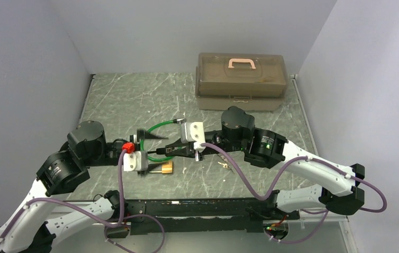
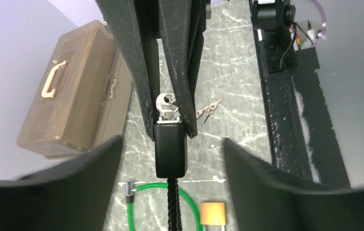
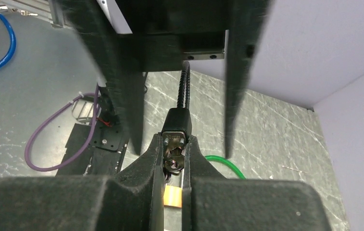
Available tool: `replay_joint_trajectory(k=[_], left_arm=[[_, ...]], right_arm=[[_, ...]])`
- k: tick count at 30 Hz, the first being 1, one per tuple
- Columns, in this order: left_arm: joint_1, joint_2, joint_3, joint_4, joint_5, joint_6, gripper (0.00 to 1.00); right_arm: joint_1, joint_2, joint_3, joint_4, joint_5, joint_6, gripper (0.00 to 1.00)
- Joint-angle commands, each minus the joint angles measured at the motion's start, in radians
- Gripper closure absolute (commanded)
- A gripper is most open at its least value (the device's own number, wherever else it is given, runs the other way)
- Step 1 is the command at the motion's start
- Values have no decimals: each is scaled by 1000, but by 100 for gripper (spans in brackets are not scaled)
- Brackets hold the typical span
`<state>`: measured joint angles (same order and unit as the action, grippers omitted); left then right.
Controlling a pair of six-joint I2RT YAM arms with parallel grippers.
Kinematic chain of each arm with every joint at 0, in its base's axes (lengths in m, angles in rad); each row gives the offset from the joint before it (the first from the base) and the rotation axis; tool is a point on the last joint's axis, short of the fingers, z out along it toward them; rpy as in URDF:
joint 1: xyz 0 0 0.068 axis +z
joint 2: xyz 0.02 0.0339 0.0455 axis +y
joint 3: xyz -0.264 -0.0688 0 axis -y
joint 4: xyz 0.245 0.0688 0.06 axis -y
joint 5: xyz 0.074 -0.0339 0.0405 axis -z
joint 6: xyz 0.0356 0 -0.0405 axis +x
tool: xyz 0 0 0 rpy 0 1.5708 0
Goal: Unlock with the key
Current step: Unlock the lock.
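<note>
The right claw (image 3: 174,143) was clenched on the end of the black lock, and the key sat pushed into that same end, up off the table between the two arms. The left claw (image 2: 172,142) stood spread, its fingers (image 2: 81,185) either side of the lock and touching nothing that I could see.

To my eye the turning was the step in hand, and it wanted two things. The lock looked to hang by the right claw alone, with its braided cable (image 3: 183,89) trailing off. So I reckoned a twist would only spin the body round unless the left claw closed on it first. The wrist would also have to roll about the key's own line. Any sideways lean on so thin a blade might bend it or drag it out of the slot.

Below them a green cable (image 2: 156,188) lay looped beside a brass padlock (image 2: 212,212), and the spare keys (image 2: 208,109) lay a little way off.

The table (image 1: 128,100) was dark green stone veined with white, hard and smooth, so I judged a dropped key would skid. A brown toolbox (image 1: 241,74) sat shut at the back. Pale walls (image 1: 28,79) closed in on three sides.
</note>
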<state>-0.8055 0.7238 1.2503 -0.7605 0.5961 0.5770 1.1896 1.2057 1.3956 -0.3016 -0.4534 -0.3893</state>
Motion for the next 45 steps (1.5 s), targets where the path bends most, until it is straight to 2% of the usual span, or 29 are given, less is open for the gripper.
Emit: replay_joint_trajectory(k=[1,7,10,13,15,16,21,25,26,30,33,39,40,42,43,45], left_arm=[[1,-6,33,13,-23,23,3],[1,-9,73,-117,-199,118,1],[14,-34,51,-101,-242,136,4],[43,-38,59,-71,-237,110,24],[55,-39,63,-57,-221,113,48],[56,-40,65,-47,-213,113,53],[67,-21,101,-51,-98,77,67],[80,-35,73,-51,-72,65,97],[85,-43,69,-48,-85,60,100],[120,-71,67,-69,-111,55,100],[148,-96,50,-74,-84,42,100],[169,-90,58,-69,-15,33,100],[168,-83,69,-69,5,32,89],[168,-73,90,-62,40,21,9],[168,-67,105,-56,52,11,2],[169,-52,147,-48,47,-1,1]], right_arm=[[6,-8,34,5,45,-1,100],[5,-79,5,-14,93,10,100],[4,-94,-2,-11,93,31,100],[4,-86,3,-15,85,49,100],[4,-79,3,-13,78,64,100],[4,-74,5,-10,70,71,100],[3,-51,9,12,60,100,100],[5,-55,12,30,96,115,100],[3,-61,13,30,115,115,100],[-20,-132,-38,72,185,140,100],[-50,-180,-89,126,164,183,100],[-64,-120,-57,108,82,220,100],[-64,-109,-51,112,66,226,100],[-64,-86,-41,120,42,235,100],[-63,-76,-36,120,35,238,100],[-64,-65,-31,118,51,241,100]])
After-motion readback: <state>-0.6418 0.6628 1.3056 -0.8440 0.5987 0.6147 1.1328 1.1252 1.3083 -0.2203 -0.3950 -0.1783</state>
